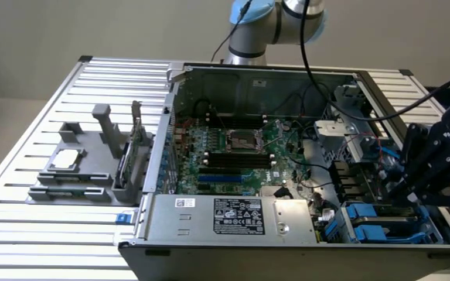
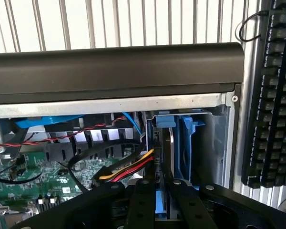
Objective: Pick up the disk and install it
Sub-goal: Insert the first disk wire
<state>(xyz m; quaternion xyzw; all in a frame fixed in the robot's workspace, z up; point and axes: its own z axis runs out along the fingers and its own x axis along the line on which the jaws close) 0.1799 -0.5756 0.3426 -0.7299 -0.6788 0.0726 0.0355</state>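
Close by, the hand (image 2: pixel 161 193) is drawn in narrow, its black fingers (image 2: pixel 140 205) clasped on the disk (image 2: pixel 182 140). The disk stands on edge in the corner drive bay of the open computer case (image 1: pixel 287 257). Beyond the case wall lies the slatted desk (image 1: pixel 53 234), with a keyboard (image 2: pixel 271 95) on it.

Robotics lab bench, slatted aluminium table (image 1: pixel 45 240), opened desktop computer case (image 1: pixel 287 260), robot arm (image 1: pixel 276 23), keyboard (image 2: pixel 274 95) alongside
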